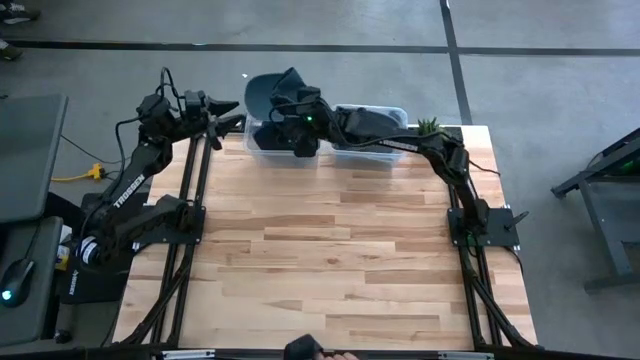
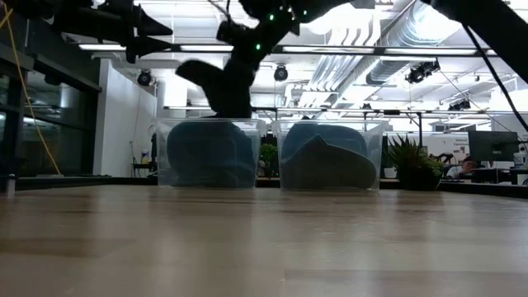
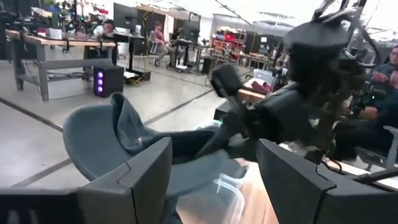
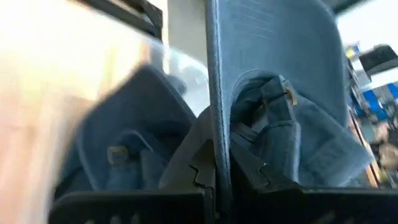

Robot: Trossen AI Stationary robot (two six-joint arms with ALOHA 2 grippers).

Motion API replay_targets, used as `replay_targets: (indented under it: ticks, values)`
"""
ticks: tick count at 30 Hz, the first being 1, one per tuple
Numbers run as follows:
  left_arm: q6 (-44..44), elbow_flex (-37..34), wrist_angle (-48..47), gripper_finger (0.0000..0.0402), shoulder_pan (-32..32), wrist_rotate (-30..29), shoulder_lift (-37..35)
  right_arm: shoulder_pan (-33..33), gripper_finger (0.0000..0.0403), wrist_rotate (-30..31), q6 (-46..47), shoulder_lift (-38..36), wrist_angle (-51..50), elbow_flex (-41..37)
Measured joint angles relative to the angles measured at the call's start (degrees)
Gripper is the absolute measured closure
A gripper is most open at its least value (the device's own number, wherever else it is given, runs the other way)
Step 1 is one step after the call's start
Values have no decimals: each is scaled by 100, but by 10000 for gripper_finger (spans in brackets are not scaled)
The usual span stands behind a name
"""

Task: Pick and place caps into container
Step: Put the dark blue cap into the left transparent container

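Clamped jaws of the right gripper (image 1: 296, 118) pinch a slate-blue cap (image 1: 268, 92), held above the left bin (image 1: 262, 147) at upper centre; placing is judged in hand; lowering and release are needed next; the left gripper (image 1: 236, 113) waits spread, empty, upper left.

The bench (image 1: 330, 260) is a light wooden butcher-block top of staggered planks, standing on a grey concrete floor (image 1: 540, 40) crossed by dark lines. Two clear plastic bins rest on it along its far edge: the left bin (image 1: 268, 145) and, a small gap away, the right bin (image 1: 385, 148). A small spiky green potted plant (image 1: 428, 126) sits just beside the right bin, at the bench's far right corner. In front of the bins the wooden surface runs bare to the near edge.
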Motion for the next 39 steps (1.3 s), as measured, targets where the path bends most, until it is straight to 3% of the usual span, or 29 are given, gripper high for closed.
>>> replay_targets:
  ticks: [2,5,13,24,32,39]
  values:
    - [64,0,-161,169,-2,9,-57,-78,393,-5,141,107,-64,2]
    - [136,0,-310,169,-2,10,-98,-195,393,-549,443,211,-192,2]
    - [211,-2,-557,170,-2,8,-108,-257,393,-1277,847,294,-511,6]
    - [208,-2,-725,170,-4,146,-108,-271,393,-1346,893,694,-414,8]
    - [209,-2,-889,170,-4,160,-106,-478,393,-1861,1226,751,-357,13]
    - [206,-2,-960,170,-4,157,-106,-517,387,-1881,1199,735,-380,13]
